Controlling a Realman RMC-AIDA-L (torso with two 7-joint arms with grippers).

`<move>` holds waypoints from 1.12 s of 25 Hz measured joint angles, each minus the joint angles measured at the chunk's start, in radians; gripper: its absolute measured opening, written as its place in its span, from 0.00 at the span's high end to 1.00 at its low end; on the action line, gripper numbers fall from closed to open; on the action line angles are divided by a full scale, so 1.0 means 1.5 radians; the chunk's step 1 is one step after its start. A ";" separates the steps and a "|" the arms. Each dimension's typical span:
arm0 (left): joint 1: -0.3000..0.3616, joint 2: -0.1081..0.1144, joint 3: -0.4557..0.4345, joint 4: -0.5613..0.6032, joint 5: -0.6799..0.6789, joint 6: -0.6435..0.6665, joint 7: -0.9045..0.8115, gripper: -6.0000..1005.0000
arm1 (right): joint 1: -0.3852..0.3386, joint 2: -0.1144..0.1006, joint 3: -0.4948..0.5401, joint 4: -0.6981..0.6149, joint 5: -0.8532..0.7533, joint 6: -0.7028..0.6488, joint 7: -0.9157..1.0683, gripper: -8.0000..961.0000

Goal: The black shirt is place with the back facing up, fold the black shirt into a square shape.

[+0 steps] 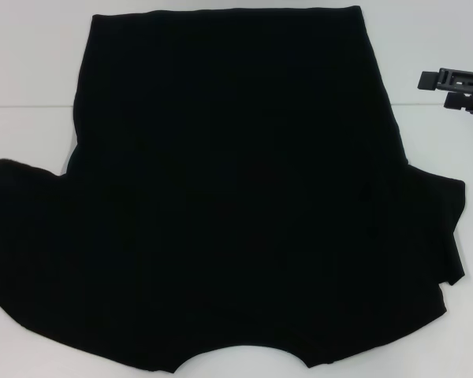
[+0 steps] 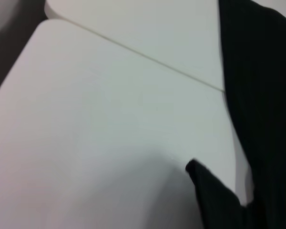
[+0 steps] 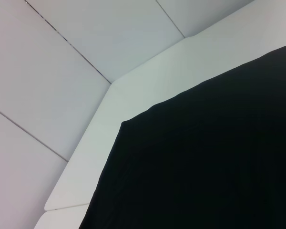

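The black shirt (image 1: 236, 197) lies spread flat on the white table (image 1: 31, 63), with its hem at the far side and its neck opening at the near edge. Both sleeves stick out to the sides, and no lettering shows. My right gripper (image 1: 457, 88) hovers at the far right, beyond the shirt's right edge and apart from the cloth. My left gripper is out of view. The left wrist view shows the shirt's edge (image 2: 262, 95) and the right wrist view shows a corner of the shirt (image 3: 219, 157).
The shirt covers most of the table. Bare strips of table remain at the far left and far right (image 1: 441, 39). A seam runs across the tabletop (image 2: 148, 59). The table's corner and the tiled floor beyond it (image 3: 47, 71) show in the right wrist view.
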 joint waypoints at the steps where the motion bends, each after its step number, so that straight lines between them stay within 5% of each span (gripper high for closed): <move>1: -0.001 0.000 0.002 0.005 0.000 0.000 -0.006 0.97 | 0.000 0.000 0.000 0.000 0.000 0.000 0.000 0.03; 8: -0.010 0.000 0.019 0.019 0.000 0.021 -0.019 0.97 | -0.002 0.000 0.000 0.002 -0.001 0.000 0.000 0.03; 14: -0.028 -0.004 0.040 0.023 -0.024 0.125 -0.046 0.97 | -0.002 0.000 0.000 0.003 -0.003 0.001 0.000 0.04; 19: -0.051 -0.026 0.086 0.031 -0.084 0.191 -0.048 0.97 | -0.003 0.000 0.000 0.004 -0.003 0.001 0.000 0.04; 25: -0.066 -0.049 0.159 0.011 -0.104 0.175 -0.068 0.97 | -0.004 0.000 0.000 0.005 -0.003 0.001 -0.004 0.05; 28: -0.076 -0.041 0.191 -0.037 -0.103 0.142 -0.086 0.94 | -0.005 0.000 -0.003 0.005 -0.004 0.003 -0.006 0.05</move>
